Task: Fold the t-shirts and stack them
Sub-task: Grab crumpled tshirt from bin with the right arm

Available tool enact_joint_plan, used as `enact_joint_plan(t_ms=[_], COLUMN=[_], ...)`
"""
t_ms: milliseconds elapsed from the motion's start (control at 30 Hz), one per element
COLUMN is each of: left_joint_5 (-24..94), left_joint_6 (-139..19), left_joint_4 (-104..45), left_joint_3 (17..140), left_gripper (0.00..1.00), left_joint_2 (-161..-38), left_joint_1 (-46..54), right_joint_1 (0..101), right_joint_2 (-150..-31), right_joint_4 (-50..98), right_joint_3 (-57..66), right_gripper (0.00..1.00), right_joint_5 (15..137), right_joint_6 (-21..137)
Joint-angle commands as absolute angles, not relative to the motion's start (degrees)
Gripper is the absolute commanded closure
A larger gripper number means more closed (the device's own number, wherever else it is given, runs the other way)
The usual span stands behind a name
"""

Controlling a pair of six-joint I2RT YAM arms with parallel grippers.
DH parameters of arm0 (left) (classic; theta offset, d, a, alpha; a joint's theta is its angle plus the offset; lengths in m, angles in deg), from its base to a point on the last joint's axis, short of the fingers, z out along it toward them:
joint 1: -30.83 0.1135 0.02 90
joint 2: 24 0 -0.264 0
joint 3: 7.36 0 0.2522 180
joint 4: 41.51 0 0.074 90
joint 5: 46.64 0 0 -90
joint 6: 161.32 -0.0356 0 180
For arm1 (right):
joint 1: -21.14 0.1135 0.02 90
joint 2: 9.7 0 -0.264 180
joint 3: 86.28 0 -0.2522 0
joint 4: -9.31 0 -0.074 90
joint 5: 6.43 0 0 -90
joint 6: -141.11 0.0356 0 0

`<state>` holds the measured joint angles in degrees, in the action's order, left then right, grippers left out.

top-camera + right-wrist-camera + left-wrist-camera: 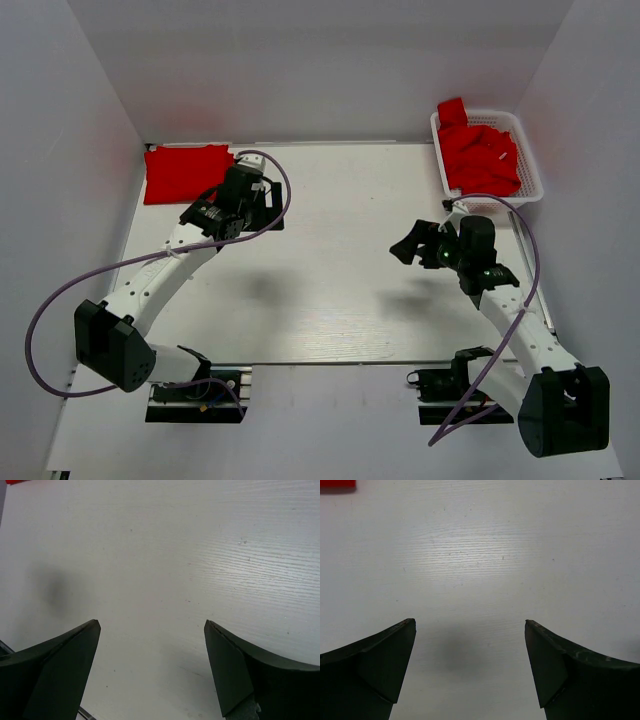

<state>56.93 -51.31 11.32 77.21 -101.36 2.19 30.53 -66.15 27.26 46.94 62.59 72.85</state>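
Note:
One red t-shirt (185,172) lies folded flat at the table's far left corner; a strip of it shows in the top left corner of the left wrist view (337,484). More red t-shirts (480,158) lie crumpled in the white basket (531,150) at the far right. My left gripper (265,208) (470,625) hovers just right of the folded shirt, open, with only bare table between its fingers. Left of the basket and nearer to me, my right gripper (412,243) (152,625) points left over the table, open and holding nothing.
The white wooden table (330,290) is enclosed by grey walls on three sides. Purple cables loop off both arms. Two black mounting rails (195,395) sit at the near edge by the arm bases. A red sliver (20,481) shows at the right wrist view's top left.

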Motion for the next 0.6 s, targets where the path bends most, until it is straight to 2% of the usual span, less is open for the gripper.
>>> enact_joint_plan(t_ms=[0, 333, 467, 567], left_joint_5=[58.5, 58.5, 58.5, 58.5], left_joint_6=[-51.0, -51.0, -51.0, -51.5], left_joint_4=[12.2, 11.1, 11.1, 10.4], left_joint_3=[77.3, 76.8, 76.3, 75.7], left_gripper=[0.00, 0.00, 0.00, 0.00], left_joint_2=[-99.3, -98.8, -98.8, -99.3], left_joint_1=[2.1, 2.1, 2.1, 2.1], right_joint_1=[30.4, 30.3, 29.9, 28.7], right_joint_2=[-64.3, -70.2, -76.7, -81.6], right_joint_4=[23.9, 19.9, 22.9, 28.9], right_joint_3=[47.6, 45.4, 37.8, 25.6], right_gripper=[0.10, 0.10, 0.10, 0.10], right_joint_5=[60.6, 57.9, 67.1, 76.4], right_joint_6=[71.9, 70.5, 69.0, 69.0])
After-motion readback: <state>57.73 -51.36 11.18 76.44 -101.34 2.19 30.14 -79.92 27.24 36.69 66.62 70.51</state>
